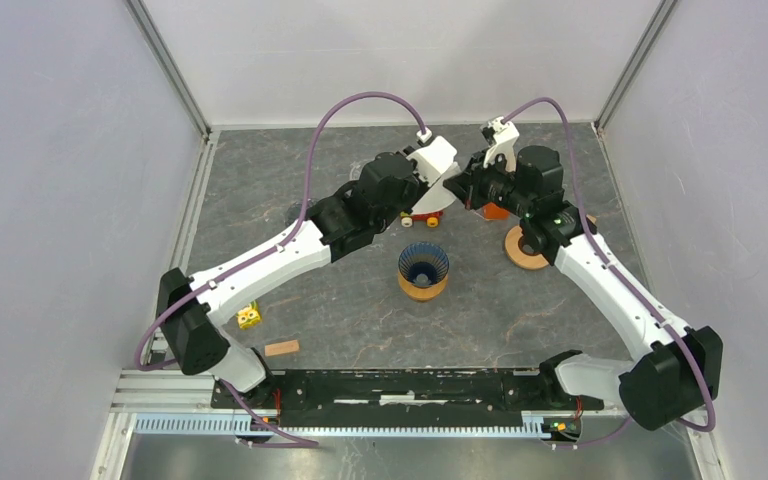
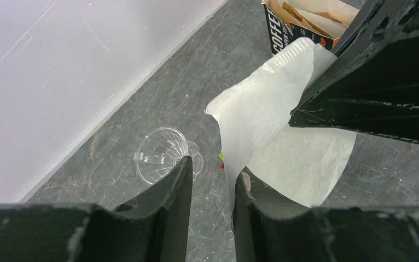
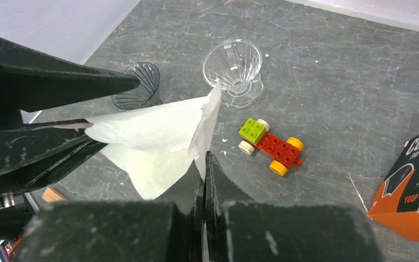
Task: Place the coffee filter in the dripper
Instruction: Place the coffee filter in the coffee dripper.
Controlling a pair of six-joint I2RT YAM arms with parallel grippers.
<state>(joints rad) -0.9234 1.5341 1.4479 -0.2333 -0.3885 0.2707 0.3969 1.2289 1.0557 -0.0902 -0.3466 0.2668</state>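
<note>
While the right gripper (image 3: 204, 159) pinches the white coffee filter (image 3: 153, 136) with jaws pressed together, the left gripper (image 2: 213, 176) stands part spread, paper brushing one inner face; the clear dripper (image 3: 234, 65) sits beyond both; only the right wrist view shows the dark ribbed dripper (image 3: 136, 87).

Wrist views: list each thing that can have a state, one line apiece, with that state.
coffee filter: off the table, pinched at one edge, in no dripper
right gripper: shut on the coffee filter
left gripper: jaws apart, filter edge in the gap
clear dripper: upright, empty
dark ribbed dripper: upright, empty
filter box: open, filters inside
toy car: on its wheels
</note>
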